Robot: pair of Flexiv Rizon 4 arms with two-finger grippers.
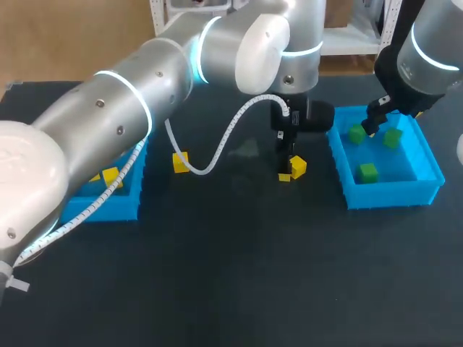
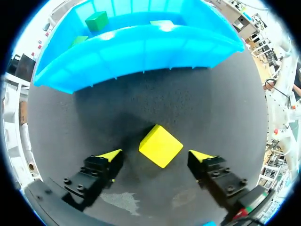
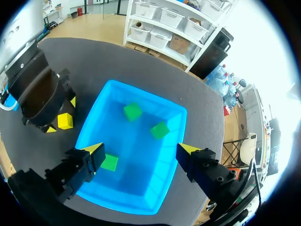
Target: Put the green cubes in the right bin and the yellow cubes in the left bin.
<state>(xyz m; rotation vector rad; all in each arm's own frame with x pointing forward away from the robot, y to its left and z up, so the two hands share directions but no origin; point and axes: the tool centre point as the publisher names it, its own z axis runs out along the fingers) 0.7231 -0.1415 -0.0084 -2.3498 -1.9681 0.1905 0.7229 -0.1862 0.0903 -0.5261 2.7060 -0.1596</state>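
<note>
Where your left arm (image 1: 145,101) comes in across the counter (image 1: 231,275) past its middle, the left jaws hang spread over a yellow cube (image 2: 161,145). That cube sits on the counter between the yellow fingertips (image 2: 110,154), turned corner-on to them, with a gap on both sides and nothing pinched. It lies near the right bin (image 1: 391,194), outside its left wall.

Your right arm (image 1: 427,43) is over the right bin, right jaws spread wide and holding nothing. Three cubes lie inside that bin:
- a far green cube (image 3: 133,111)
- a middle green cube (image 3: 160,130)
- a near green cube (image 3: 109,162), which in the right wrist view shows just beside one fingertip; you cannot tell if they touch.

Another loose yellow cube (image 1: 180,162) sits on the counter between the two bins, closer to the left bin (image 1: 108,208). A binned yellow cube (image 1: 110,177) lies in the left bin, which your left arm partly hides.
</note>
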